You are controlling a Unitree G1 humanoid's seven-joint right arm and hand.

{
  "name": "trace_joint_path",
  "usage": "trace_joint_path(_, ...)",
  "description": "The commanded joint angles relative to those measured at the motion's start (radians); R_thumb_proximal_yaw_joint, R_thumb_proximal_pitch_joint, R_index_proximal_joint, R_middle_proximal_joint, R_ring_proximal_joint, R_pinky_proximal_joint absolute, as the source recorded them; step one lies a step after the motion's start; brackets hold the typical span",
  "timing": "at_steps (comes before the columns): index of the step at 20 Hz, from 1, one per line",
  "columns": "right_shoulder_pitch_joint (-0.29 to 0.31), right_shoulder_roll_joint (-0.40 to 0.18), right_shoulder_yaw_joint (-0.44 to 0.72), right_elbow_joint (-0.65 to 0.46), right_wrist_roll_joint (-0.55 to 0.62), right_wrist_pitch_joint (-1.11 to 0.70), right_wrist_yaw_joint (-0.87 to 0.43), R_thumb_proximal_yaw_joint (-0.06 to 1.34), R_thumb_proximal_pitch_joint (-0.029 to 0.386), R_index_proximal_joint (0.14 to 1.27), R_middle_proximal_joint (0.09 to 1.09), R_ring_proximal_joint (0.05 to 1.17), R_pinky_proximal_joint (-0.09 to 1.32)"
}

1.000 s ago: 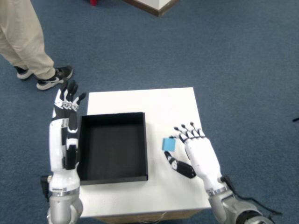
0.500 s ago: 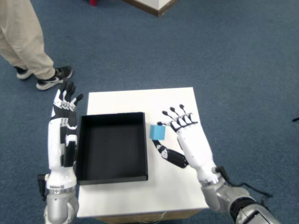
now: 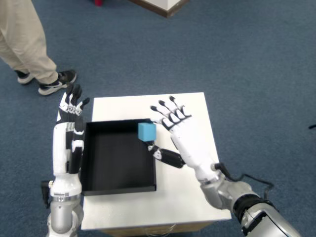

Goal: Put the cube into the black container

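The light blue cube [image 3: 146, 132] hangs over the back right corner of the black container [image 3: 116, 163], a shallow square tray on the white table [image 3: 183, 200]. My right hand [image 3: 181, 137] holds the cube between the thumb and the fingers; the other fingers are spread, and the palm is just right of the tray's right wall. The tray's floor is bare. My left hand [image 3: 71, 114] stands upright and open beside the tray's left wall.
A person's legs and dark shoes [image 3: 55, 82] stand on the blue carpet beyond the table's far left corner. A wooden furniture edge [image 3: 159, 7] shows at the top of the view.
My right hand lifted the cube off the table and carried it left and away from me, from the tabletop right of the tray to above the tray's right rim.
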Motion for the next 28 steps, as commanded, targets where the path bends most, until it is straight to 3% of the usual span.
trace_joint_path(1,-0.056,-0.007,0.004,-0.066,0.031,-0.006,0.006,1.17,0.158,1.04,0.34,0.25,0.12)
trace_joint_path(28,-0.122,0.001,0.243,-0.131,0.302,0.216,0.333,1.19,0.176,1.03,0.36,0.26,0.14)
